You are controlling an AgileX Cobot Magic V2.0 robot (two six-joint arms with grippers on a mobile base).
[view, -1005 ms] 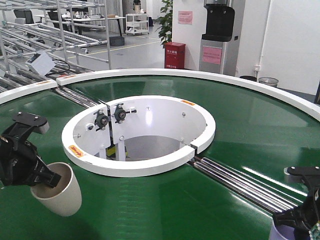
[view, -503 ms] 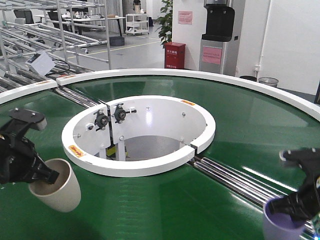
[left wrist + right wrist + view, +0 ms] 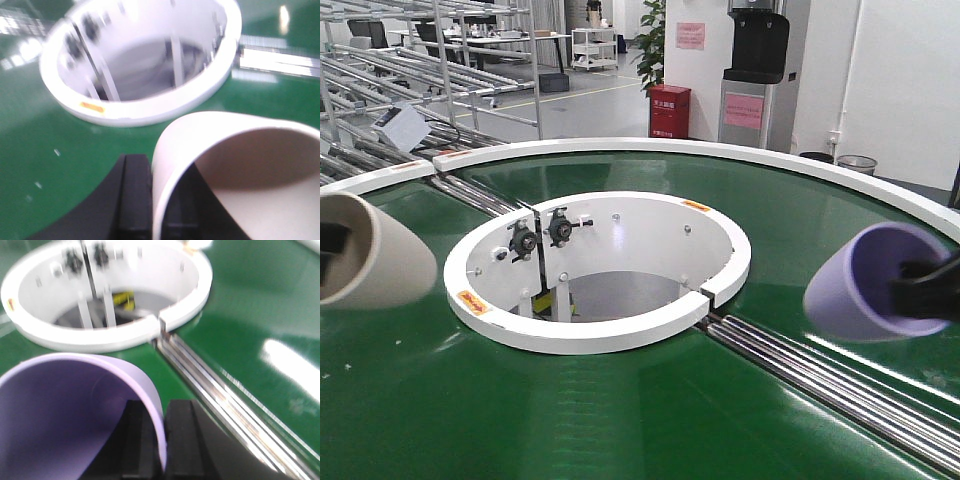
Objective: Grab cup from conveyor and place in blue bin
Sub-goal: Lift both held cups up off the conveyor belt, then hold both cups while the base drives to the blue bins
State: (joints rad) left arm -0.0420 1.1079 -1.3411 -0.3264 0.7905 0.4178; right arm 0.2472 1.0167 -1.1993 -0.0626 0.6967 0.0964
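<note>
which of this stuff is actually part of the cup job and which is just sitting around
For the job: cream cup in left gripper, purple cup in right gripper, conveyor. Blue bin not in view.
Just there: red cabinet, water dispenser, potted plant, metal racks, waste basket.

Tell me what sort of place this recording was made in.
Most likely an industrial workshop or automation test hall. A large ring-shaped conveyor with a green belt fills the foreground, metal roller racks stand at the back left, and a water dispenser by the white wall suggests a staffed indoor facility.
</note>
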